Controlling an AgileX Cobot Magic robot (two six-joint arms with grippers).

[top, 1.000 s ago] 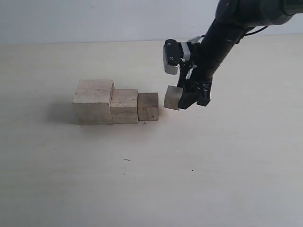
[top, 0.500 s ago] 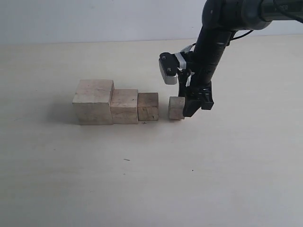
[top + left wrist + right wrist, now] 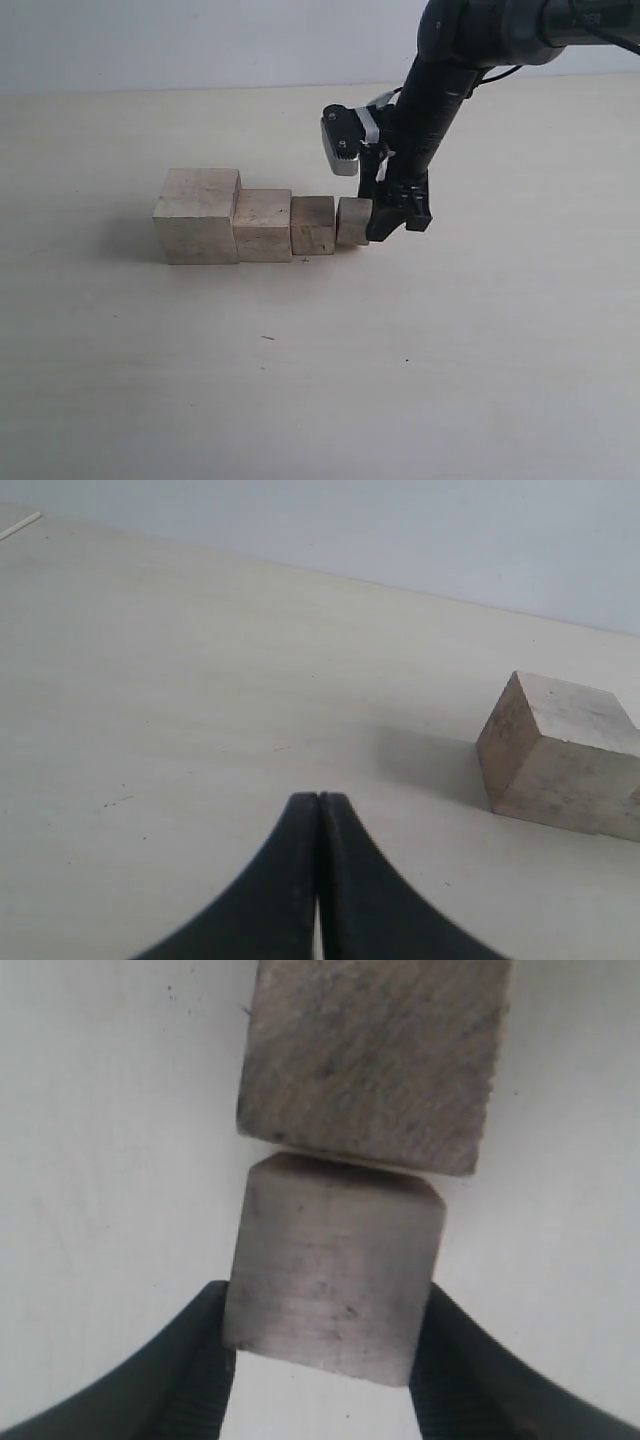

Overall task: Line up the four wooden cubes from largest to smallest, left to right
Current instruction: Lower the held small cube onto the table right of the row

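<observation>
The right gripper (image 3: 325,1358) grasped the smallest cube (image 3: 352,220) at the right end of the row on the tabletop (image 3: 300,350). That cube sat against the third cube (image 3: 312,224), with the second cube (image 3: 262,225) and the largest cube (image 3: 197,228) further left. The left gripper (image 3: 319,880) was clenched on nothing.

No legible text; perhaps faint, unreadable lettering on the right arm (image 3: 480,30)

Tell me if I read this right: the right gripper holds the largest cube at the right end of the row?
No. The right gripper holds the smallest cube, not the largest, at the right end of the row; the exterior view shows it.
</observation>
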